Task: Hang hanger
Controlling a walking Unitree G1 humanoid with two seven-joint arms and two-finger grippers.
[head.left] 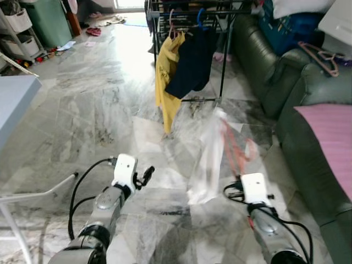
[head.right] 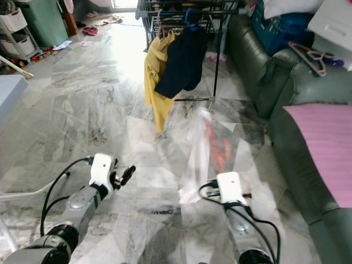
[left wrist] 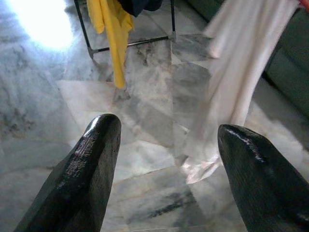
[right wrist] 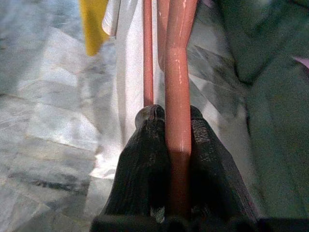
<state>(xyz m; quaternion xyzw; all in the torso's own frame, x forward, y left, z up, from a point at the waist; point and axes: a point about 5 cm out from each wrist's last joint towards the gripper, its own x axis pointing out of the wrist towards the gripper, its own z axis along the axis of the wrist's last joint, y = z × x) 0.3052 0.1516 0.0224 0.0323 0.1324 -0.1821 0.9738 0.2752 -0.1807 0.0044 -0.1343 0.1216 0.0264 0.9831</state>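
While the clothes rack [head.left: 190, 16] stands well ahead of us across the marble floor [head.left: 99, 104], we judge the task to be at its carrying stage: the pick-up is done, and the approach and the hanging itself remain. Our right end effector [right wrist: 166, 125] is clamped on the pink hanger [right wrist: 177, 72], its two black fingers pressed against either side of the hanger's bar, as the right wrist view shows plainly. A pale, thin garment [head.left: 209, 159] hangs from that hanger and trails down toward the floor, blurred in both eye views. Our left end effector [left wrist: 166, 164] is held forward on the left with its fingers spread wide and nothing between them. On the rack, a yellow garment [head.left: 166, 77] and a dark blue garment [head.left: 192, 60] already hang side by side; we cannot tell from here how much free rail is left beside them. A green sofa [head.left: 264, 66] runs along the right, just beside the rack. What remains, in our judgement, is to close the distance to the rack, raise the hanger to the rail, hook it over, and release.
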